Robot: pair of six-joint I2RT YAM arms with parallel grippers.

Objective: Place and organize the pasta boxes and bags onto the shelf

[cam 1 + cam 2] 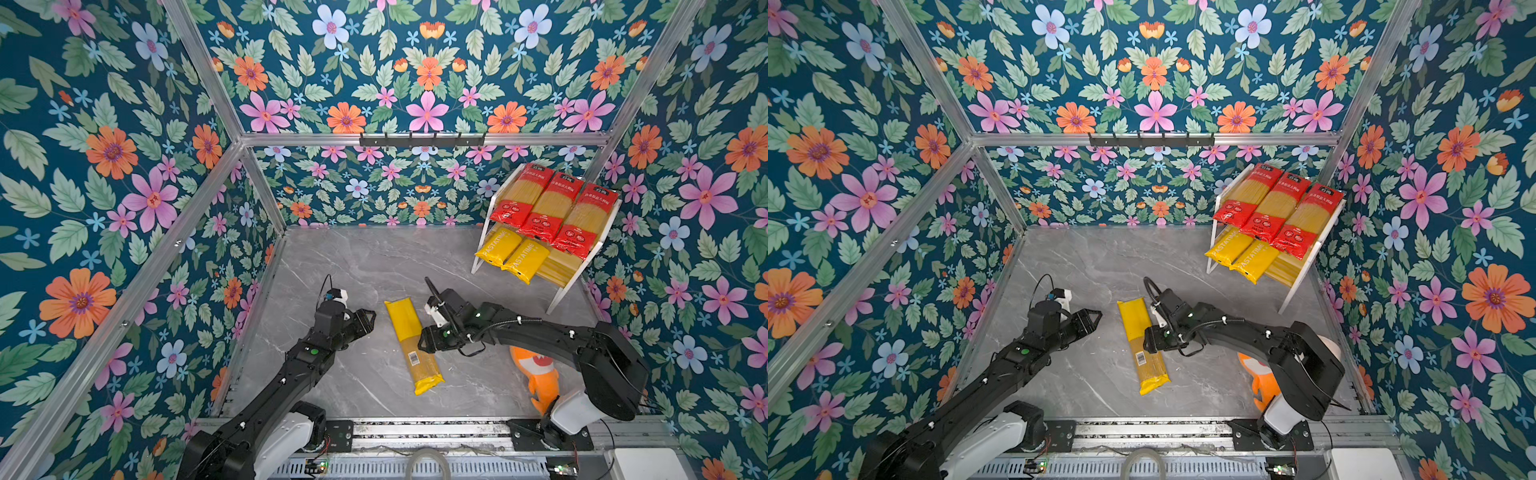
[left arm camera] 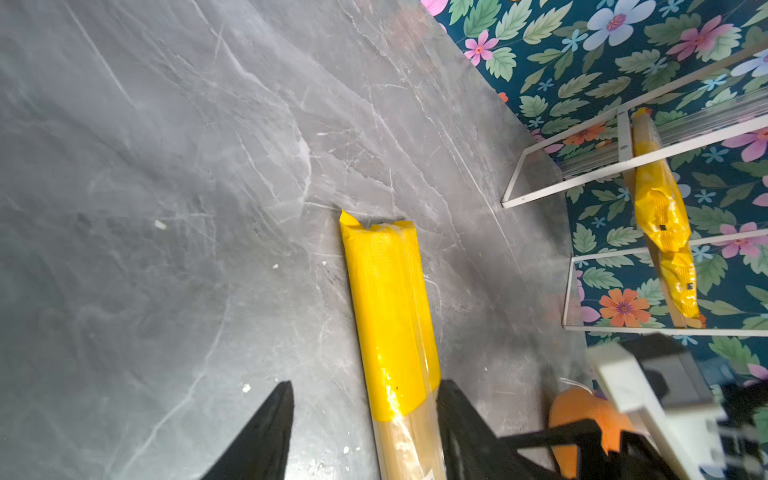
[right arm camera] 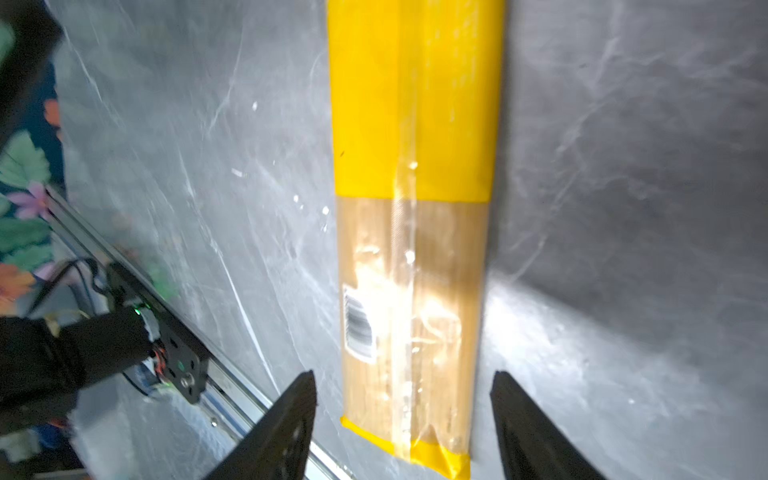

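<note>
One yellow pasta pack [image 1: 413,345] [image 1: 1142,345] lies flat on the grey table, back side up with a barcode label. My left gripper [image 1: 368,319] [image 2: 365,388] hovers open just left of its far end; the pack [image 2: 388,307] shows between the fingers, close to one of them. My right gripper [image 1: 424,340] [image 3: 403,374] is open at the pack's right side, its fingers either side of the pack [image 3: 411,166] without touching. The shelf [image 1: 478,257] [image 1: 1212,257] stands at the back right. Three red packs [image 1: 552,203] fill its upper tier and two yellow ones [image 1: 511,255] lie on the lower.
An orange plush shark [image 1: 540,374] [image 2: 582,411] lies under the right arm at the front right. A black hook rail [image 1: 422,140] hangs on the back wall. Flowered walls close the table on three sides, and a metal rail runs along the front.
</note>
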